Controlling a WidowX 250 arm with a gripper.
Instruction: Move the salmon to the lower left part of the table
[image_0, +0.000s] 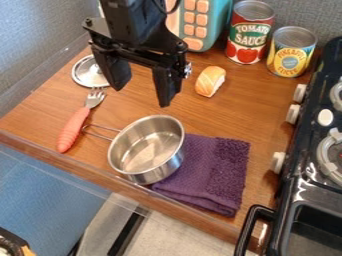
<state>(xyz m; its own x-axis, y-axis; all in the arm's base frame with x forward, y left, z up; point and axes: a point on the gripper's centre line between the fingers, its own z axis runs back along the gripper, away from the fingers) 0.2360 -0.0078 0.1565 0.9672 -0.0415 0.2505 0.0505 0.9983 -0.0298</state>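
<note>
- Has the claw pointing down over the upper left part of the counter, fingers spread well apart, nothing gripped between them
- Has the salmon, orange with pale stripes, lying on bare wood in the upper part of the counter, just to the right of the claw in view and well away from the lower left
- Includes a red-labelled can and a yellow-labelled can, both upright near the back edge, beyond the salmon
- Includes a teal toy with rows of orange buttons, to the left of the cans, partly behind the arm
- Has a round metal lid on the left, partly hidden by the claw
- Has a fork below the lid, tines toward it, coral handle slanting down toward the front edge
- Has a metal pot near the front edge, beside a folded purple cloth and against it, wire handle pointing toward the fork
- Has a black stove with white knobs along the right side
</note>
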